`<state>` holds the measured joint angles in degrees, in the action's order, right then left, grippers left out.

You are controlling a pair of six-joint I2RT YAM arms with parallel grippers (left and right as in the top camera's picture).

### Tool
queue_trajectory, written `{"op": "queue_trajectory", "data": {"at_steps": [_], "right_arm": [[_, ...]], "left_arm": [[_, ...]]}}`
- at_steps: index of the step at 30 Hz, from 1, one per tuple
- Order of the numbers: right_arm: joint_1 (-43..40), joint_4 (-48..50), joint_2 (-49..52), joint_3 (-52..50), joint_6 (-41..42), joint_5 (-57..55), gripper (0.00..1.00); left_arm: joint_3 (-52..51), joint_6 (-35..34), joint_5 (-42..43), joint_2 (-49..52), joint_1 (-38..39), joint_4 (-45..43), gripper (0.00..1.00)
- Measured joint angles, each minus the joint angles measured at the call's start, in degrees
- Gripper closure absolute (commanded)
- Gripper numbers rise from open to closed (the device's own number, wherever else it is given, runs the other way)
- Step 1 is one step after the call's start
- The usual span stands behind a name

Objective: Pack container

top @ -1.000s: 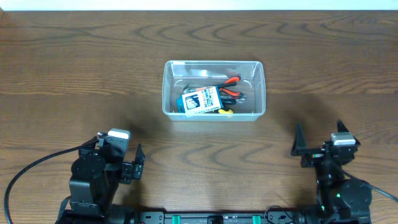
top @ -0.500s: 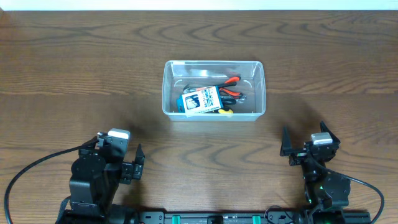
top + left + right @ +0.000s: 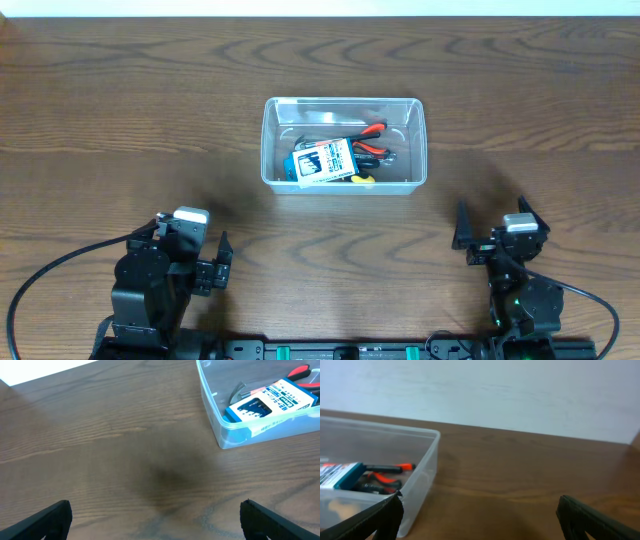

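1. We find the clear plastic container (image 3: 400, 186) (rectangular, round-cornered, rimmed) at centre frame on the dark, wood-grained table (image 3: 120, 120). A blue-and-white card packet (image 3: 325, 162) and red-handled tools (image 3: 372, 140) lie inside.
2. Our left gripper (image 3: 155, 520), lower left, and right gripper (image 3: 492, 218), lower right, hang with fingers spread wide and empty — well apart from the tub, so we judge the packing near finished.
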<state>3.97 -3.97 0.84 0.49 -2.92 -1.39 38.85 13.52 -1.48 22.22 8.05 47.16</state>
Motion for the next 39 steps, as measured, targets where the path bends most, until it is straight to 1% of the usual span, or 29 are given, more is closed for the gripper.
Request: {"op": "queue_trajectory", "data": {"at_steps": [3, 8, 30, 34, 37, 39], "right_arm": [[-0.6, 0.2, 0.0, 0.0, 2.4, -1.3, 0.01], [-1.0, 0.2, 0.0, 0.0, 4.0, -1.9, 0.01], [-1.2, 0.2, 0.0, 0.0, 4.9, -2.1, 0.01], [-1.2, 0.2, 0.0, 0.0, 4.9, -2.1, 0.01], [-1.2, 0.2, 0.0, 0.0, 4.9, -2.1, 0.01], [-1.2, 0.2, 0.0, 0.0, 4.9, -2.1, 0.01]], "left_arm": [[0.0, 0.0, 0.0, 0.0, 0.0, 0.0, 0.02], [0.0, 0.0, 0.0, 0.0, 0.0, 0.0, 0.02], [0.0, 0.0, 0.0, 0.0, 0.0, 0.0, 0.02], [0.0, 0.2, 0.0, 0.0, 0.0, 1.9, 0.02], [0.0, 0.3, 2.1, 0.0, 0.0, 1.6, 0.02], [0.0, 0.2, 5.0, -0.5, 0.0, 0.3, 0.02]]}}
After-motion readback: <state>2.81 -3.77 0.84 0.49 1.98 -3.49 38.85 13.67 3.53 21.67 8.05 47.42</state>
